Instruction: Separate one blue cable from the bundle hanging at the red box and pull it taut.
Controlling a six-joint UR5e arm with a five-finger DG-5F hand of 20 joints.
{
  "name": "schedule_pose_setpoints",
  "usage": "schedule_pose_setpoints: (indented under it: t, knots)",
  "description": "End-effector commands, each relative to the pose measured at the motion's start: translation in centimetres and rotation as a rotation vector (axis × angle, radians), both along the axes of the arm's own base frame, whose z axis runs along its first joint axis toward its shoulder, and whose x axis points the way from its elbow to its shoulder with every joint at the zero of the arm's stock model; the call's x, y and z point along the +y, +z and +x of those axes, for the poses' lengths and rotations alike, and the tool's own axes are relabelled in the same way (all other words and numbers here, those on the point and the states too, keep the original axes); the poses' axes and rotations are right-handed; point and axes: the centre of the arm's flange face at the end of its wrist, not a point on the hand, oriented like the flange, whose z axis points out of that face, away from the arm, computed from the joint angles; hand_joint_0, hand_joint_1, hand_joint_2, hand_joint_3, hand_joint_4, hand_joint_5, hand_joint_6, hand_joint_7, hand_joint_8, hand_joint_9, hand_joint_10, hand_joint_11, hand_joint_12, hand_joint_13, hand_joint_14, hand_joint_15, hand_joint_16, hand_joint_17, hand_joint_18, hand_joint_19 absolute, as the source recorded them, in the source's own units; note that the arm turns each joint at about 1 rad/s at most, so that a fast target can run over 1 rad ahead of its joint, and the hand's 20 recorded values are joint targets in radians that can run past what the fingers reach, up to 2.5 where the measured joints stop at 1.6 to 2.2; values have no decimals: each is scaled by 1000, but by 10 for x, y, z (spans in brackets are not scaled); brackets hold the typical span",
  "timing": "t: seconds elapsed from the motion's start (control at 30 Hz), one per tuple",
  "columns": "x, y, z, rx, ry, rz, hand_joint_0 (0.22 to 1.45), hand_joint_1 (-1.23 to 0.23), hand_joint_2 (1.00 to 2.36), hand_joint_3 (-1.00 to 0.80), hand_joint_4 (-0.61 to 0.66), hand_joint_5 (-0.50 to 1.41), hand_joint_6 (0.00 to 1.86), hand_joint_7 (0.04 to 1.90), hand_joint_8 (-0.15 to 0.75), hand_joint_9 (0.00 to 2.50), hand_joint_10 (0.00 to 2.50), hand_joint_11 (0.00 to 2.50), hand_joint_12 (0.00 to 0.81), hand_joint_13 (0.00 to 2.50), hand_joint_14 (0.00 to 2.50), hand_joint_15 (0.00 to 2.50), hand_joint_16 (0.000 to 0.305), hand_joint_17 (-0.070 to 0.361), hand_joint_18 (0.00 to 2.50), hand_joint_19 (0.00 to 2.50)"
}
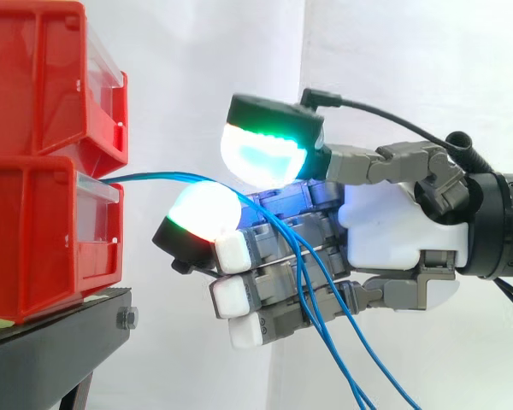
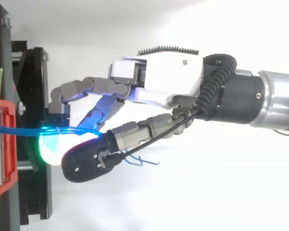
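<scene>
hand (image 1: 385, 222): reaches in from the right, palm upright, fingers pointing at the bins. thumb pad (image 1: 265, 149) glows green and cyan. one finger pad (image 1: 203, 212) just below it glows white with a green edge. the two pads are closed together on the blue cables (image 1: 145, 176). how many strands lie in the pinch cannot be told. the other fingers lie nearly straight, close together beneath the pinch.

blue cables: thin, glossy, bright blue. they leave the front of the lower red bin (image 1: 34, 248) near its top edge and run almost level to the pads. behind the pads, several strands drape across the straight fingers and hang loose toward the bottom edge. from above, loose ends curl beside the thumb.

lower red bin: sits on the black stand (image 1: 51, 342), with an upper red bin (image 1: 34, 77) stacked on it. clear strip (image 1: 98, 190) on its front; any print there is too small to tell. white curtain (image 1: 197, 51) behind.
</scene>
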Motion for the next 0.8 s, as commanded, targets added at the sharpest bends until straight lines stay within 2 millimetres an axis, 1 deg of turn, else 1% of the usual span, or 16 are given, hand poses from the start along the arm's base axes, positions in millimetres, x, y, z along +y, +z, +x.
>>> schedule_pose_setpoints:
  t: [0.0,0.07,0.13,0.17,0.27,0.37,0.47,0.57,0.77]
  knots:
    - [-2,4,-1,-2,-5,-40,620,-485,1008,-408,199,-87,503,1233,327,998,13,407,307,925,14,391,27,60,738,322]
    - [-3,5,-1,-3,-7,-47,639,-459,1011,-365,206,-89,503,1200,327,1015,12,399,309,935,14,383,27,60,738,323]
    - [-5,5,-1,-1,-10,-48,657,-479,1015,-301,228,-93,503,1162,328,1017,14,398,310,935,14,386,27,61,740,316]
    - [-4,5,-1,-3,-10,-47,669,-494,1019,-237,215,-96,503,1148,325,1019,12,400,309,935,16,389,27,61,740,322]
    - [-5,5,-1,-2,-13,-47,685,-517,1022,-151,213,-97,503,1123,323,1022,12,401,308,936,14,389,27,61,738,320]
    - [-5,4,-2,5,-13,-53,690,-522,1022,-160,221,-98,504,1115,323,1023,14,400,307,938,14,386,27,61,739,318]
    - [-6,4,-3,14,-18,-63,657,-539,1018,-291,239,-102,504,1107,327,1025,12,399,310,941,14,385,27,61,746,315]
    - [-9,2,-3,21,-25,-86,644,-529,1014,-345,246,-104,504,1103,330,1021,12,403,311,940,14,388,27,61,748,315]
    - [-13,1,-4,24,-30,-111,638,-499,1011,-376,249,-104,503,1098,330,1028,12,400,310,944,16,385,27,61,753,315]
